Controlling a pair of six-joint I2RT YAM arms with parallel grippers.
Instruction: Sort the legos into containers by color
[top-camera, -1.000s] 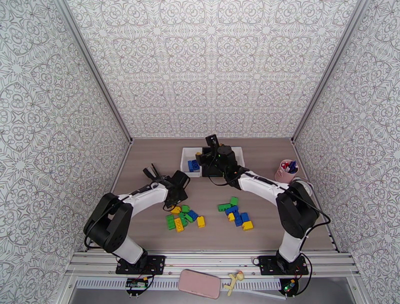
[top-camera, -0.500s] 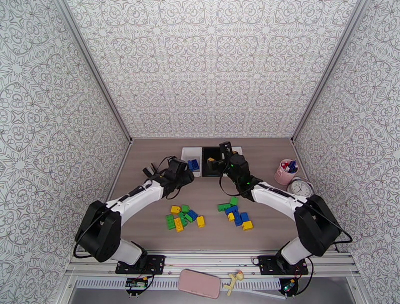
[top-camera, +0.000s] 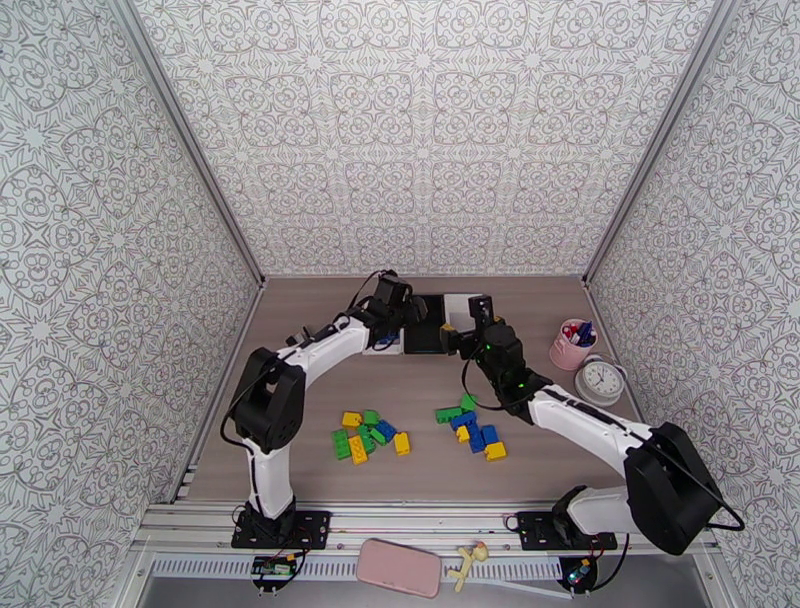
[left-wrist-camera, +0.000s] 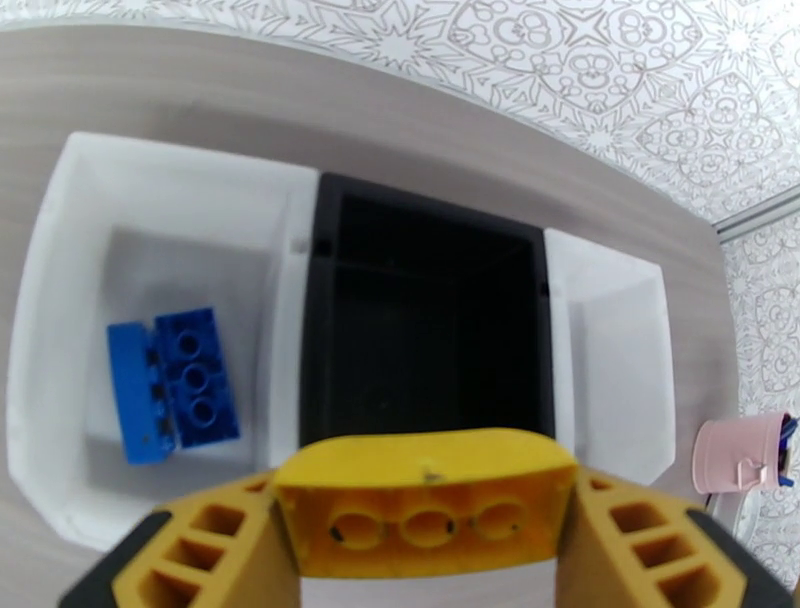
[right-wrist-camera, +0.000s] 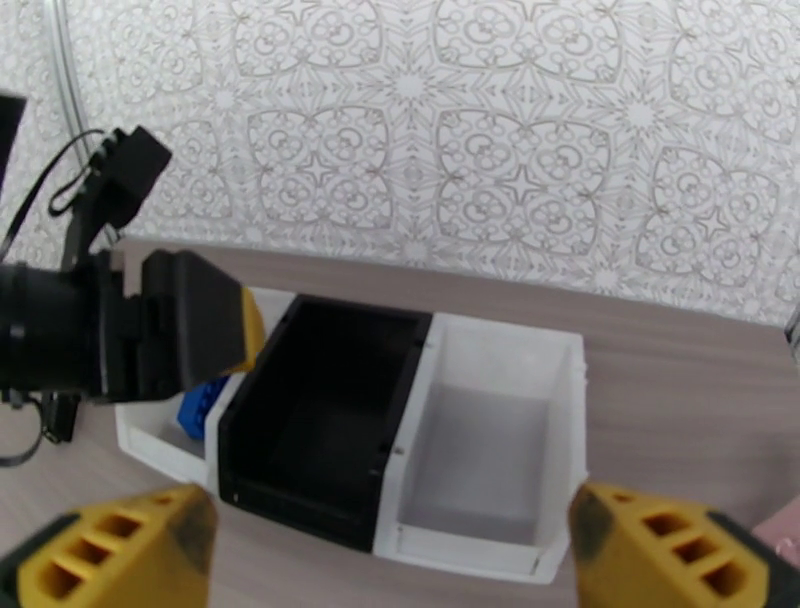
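- Legos (top-camera: 370, 432) are lying in two loose heaps on the table (top-camera: 300, 330), with blue, yellow and green mixed together. The second heap (top-camera: 470, 425) is sitting to the right of the first, and both are well apart from the containers (top-camera: 425, 335) at the far side.
- The containers are standing joined in a row: the left white bin (left-wrist-camera: 60, 200), the black bin (left-wrist-camera: 430, 195) and the right white bin (left-wrist-camera: 610, 270).
- Two blue legos (left-wrist-camera: 175, 385) are resting side by side, touching, on the floor of the left white bin.
- The left gripper (left-wrist-camera: 425, 540) is clenching a yellow lego (left-wrist-camera: 425, 505). Its yellow fingers (left-wrist-camera: 200, 545) are pressing in on the brick's two ends, and the row of three round holes is facing the wrist camera.
- In the right wrist view, the left gripper (right-wrist-camera: 190, 325) is hanging over the left white bin, just beside the black bin's left wall, with a sliver of the yellow lego (right-wrist-camera: 252, 325) showing at its tip.
- The right gripper (right-wrist-camera: 390, 525) is standing released, with its jaws spread wide and nothing between them.
- From above, the right gripper (top-camera: 468, 322) is hovering at the near side of the right white bin, close to the left gripper (top-camera: 400, 312).
- A pink cup (top-camera: 572, 343) and a clock (top-camera: 600, 378) are sitting to the right of the containers.
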